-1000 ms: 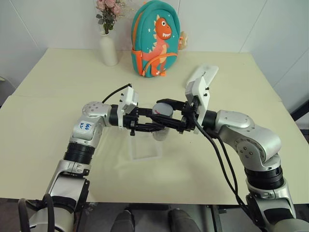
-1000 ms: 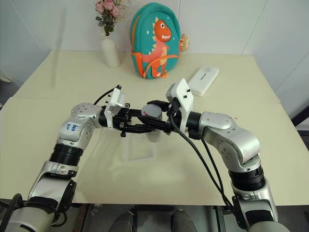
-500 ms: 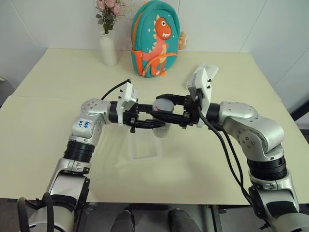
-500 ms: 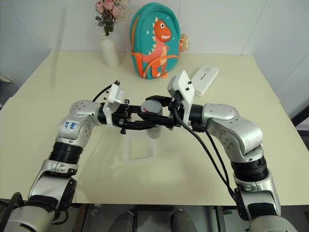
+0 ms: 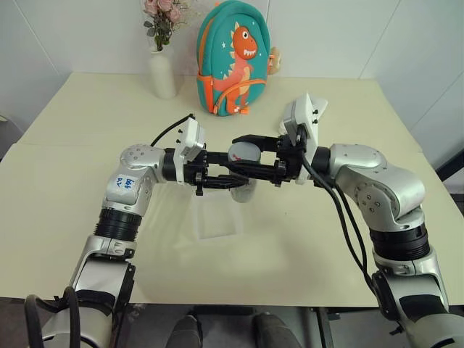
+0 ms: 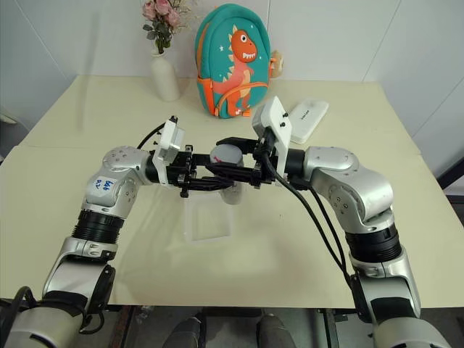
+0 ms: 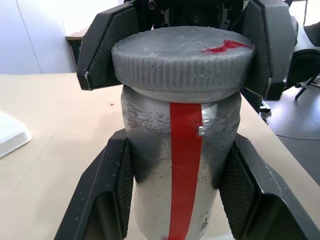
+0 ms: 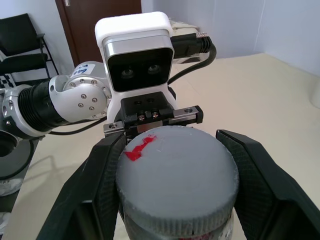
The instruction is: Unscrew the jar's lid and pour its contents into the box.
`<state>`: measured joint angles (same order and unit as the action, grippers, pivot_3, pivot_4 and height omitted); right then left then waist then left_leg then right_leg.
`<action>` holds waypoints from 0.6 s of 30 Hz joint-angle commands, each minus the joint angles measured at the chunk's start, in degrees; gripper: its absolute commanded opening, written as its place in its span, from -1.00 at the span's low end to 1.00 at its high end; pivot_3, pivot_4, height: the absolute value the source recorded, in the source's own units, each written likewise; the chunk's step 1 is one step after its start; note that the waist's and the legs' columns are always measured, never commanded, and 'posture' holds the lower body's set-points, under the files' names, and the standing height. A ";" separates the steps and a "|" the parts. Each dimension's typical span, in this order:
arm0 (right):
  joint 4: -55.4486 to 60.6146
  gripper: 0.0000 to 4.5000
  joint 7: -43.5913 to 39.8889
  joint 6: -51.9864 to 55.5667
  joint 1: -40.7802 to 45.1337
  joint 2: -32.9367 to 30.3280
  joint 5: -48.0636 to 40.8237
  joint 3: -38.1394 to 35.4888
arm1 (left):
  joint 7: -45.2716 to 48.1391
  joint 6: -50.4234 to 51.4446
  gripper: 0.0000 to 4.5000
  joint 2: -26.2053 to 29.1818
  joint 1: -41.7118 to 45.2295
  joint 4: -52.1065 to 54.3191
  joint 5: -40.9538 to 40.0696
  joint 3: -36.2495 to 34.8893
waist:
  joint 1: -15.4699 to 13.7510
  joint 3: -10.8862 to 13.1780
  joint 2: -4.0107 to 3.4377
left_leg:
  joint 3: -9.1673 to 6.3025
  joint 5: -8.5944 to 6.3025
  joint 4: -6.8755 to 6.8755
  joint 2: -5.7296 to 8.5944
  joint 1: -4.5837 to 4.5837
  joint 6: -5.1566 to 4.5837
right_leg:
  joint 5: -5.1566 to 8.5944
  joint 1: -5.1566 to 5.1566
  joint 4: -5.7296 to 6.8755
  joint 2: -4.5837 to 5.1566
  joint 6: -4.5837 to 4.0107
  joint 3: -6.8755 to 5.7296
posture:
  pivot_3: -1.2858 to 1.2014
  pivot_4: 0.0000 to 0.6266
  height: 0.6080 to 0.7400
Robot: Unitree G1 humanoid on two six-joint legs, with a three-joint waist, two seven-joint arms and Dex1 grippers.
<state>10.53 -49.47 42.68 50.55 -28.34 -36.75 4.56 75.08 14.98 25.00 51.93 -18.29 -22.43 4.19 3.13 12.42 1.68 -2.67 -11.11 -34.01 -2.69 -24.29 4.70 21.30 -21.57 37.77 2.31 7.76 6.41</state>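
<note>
Over the middle of the table, the jar [image 7: 182, 165], clear with a red stripe, hangs upright above the box [image 5: 208, 230], a clear shallow tray. My left gripper [image 5: 238, 179] reaches in from the left and is shut on the jar's body. The grey lid [image 5: 244, 153] with a red mark sits on the jar's top, and a thin smooth rim shows under it. My right gripper [image 5: 244, 155] comes from the right and is shut on the lid, with its fingers [image 8: 97, 190] on either side. The contents are hidden behind the jar's cloudy wall.
At the back of the table stand a white vase [image 5: 163, 72] with flowers and a teal dinosaur backpack [image 5: 233, 61]. A white oblong case [image 6: 308, 119] lies at the back right, just behind my right wrist. The table's front edge runs close to my elbows.
The jar and both grippers now sit a little higher above the box. My right wrist has swung round while staying clamped on the lid.
</note>
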 commanded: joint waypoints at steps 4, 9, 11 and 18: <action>-3.25 0.14 0.76 -6.32 7.25 0.06 0.99 -6.34 | 5.31 0.15 -0.13 -0.96 -1.65 -0.70 1.92 5.82 | 0.01 0.00 0.00 | 0.00 0.00 0.01 0.00 0.00 0.00 | 0.00 0.00 -0.01 0.00 0.00 0.00 | 0.03 -0.52 1.00; -5.32 0.14 0.31 -7.10 9.16 0.63 1.15 -6.74 | 6.03 -0.10 -0.13 -1.04 -1.33 -1.77 2.49 6.20 | -0.09 0.05 -0.05 | -0.01 0.00 0.01 -0.03 -0.01 0.00 | 0.01 -0.01 -0.01 -0.02 -0.01 -0.05 | 0.03 -0.52 1.00; -5.65 0.14 0.27 -7.29 9.43 0.74 1.29 -6.81 | 6.22 -0.03 -0.13 -0.96 -1.34 -1.83 2.63 6.29 | 0.04 0.05 -0.06 | -0.03 0.00 0.02 -0.05 0.00 0.00 | 0.01 0.00 0.00 -0.04 -0.02 -0.04 | 0.03 -0.52 1.00; -4.53 0.14 1.08 -7.22 7.86 0.12 1.27 -7.52 | 1.62 -2.25 -0.13 -2.98 3.09 -4.07 1.19 1.83 | -0.04 0.06 -0.06 | 0.01 0.00 -0.02 -0.04 0.00 0.01 | 0.01 -0.02 0.07 -0.03 -0.02 0.00 | 0.03 -0.52 1.00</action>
<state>4.07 -49.02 36.22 58.33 -27.80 -35.11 -0.97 78.37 13.88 22.50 51.88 -23.10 -19.93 8.99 3.09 12.48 1.61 -2.67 -11.10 -34.05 -2.72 -24.30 4.71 21.32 -21.58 37.83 2.28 7.74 6.40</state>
